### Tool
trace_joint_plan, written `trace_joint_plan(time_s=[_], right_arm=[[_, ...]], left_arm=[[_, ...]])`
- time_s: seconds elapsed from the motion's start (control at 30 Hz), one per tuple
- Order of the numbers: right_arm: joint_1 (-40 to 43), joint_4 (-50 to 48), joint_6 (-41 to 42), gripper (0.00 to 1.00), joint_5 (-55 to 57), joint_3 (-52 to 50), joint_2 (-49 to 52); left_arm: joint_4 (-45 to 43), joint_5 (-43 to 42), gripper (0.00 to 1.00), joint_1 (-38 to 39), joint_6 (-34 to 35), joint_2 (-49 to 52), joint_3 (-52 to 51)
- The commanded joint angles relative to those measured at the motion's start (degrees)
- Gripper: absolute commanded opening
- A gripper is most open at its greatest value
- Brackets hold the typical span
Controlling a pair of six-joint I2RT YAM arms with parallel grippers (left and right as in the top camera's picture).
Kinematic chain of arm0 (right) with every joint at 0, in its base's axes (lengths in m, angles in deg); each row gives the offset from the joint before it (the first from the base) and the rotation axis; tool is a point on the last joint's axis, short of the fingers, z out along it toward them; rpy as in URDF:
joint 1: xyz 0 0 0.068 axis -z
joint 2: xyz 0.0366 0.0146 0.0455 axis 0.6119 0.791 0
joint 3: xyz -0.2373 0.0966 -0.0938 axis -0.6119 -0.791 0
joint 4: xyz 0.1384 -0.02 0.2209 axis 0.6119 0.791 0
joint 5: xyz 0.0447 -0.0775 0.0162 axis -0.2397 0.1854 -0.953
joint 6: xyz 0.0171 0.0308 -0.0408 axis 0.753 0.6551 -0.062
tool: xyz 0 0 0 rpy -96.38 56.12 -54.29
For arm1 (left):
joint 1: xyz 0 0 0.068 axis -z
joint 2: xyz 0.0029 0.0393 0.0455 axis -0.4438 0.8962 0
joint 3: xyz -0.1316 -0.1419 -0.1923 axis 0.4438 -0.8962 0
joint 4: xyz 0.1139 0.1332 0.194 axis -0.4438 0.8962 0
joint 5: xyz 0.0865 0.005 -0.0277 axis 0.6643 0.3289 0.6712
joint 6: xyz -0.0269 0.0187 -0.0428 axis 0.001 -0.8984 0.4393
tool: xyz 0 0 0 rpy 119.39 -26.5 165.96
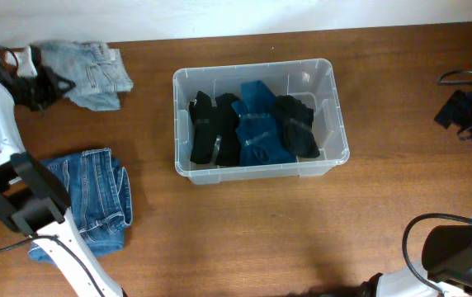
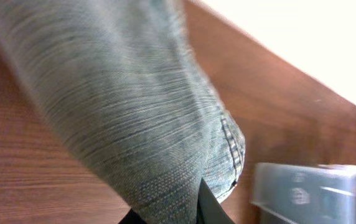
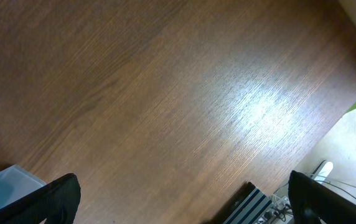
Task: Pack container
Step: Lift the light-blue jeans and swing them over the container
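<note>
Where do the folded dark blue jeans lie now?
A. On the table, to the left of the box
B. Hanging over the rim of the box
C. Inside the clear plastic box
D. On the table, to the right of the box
A: in the overhead view the dark blue jeans lie flat on the table, well left of the container and apart from it. The container holds only black and blue folded clothes.

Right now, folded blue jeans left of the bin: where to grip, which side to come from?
Likely the bunched right edge of the folded blue jeans, the side facing the container, coming from above with jaws across the fold. That edge looks layered and lies free on the table; the left side sits under the left arm.
</note>
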Motion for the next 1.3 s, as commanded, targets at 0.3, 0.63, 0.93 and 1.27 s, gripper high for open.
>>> trace_joint_plan(time_s=[0.3, 0.63, 0.93, 1.27], right_arm=[[0.11, 0.0, -0.17, 0.98, 0.68, 0.11, 0.42], [0.11, 0.0, -0.17, 0.98, 0.68, 0.11, 0.42], [0.11, 0.0, -0.17, 0.98, 0.68, 0.11, 0.42], [0.11, 0.0, -0.17, 0.98, 0.68, 0.11, 0.42]], left_arm=[[2.43, -2.89, 0.01, 6.82, 5.55, -17.44, 12.55], [1.64, -2.89, 0.01, 19.61, 7.04, -25.18, 12.55], [1.27, -2.01, 0.01, 33.38, 11.63, -25.44, 12.52], [-1.86, 2.01, 0.01, 46.51, 14.73, -25.29, 12.46]])
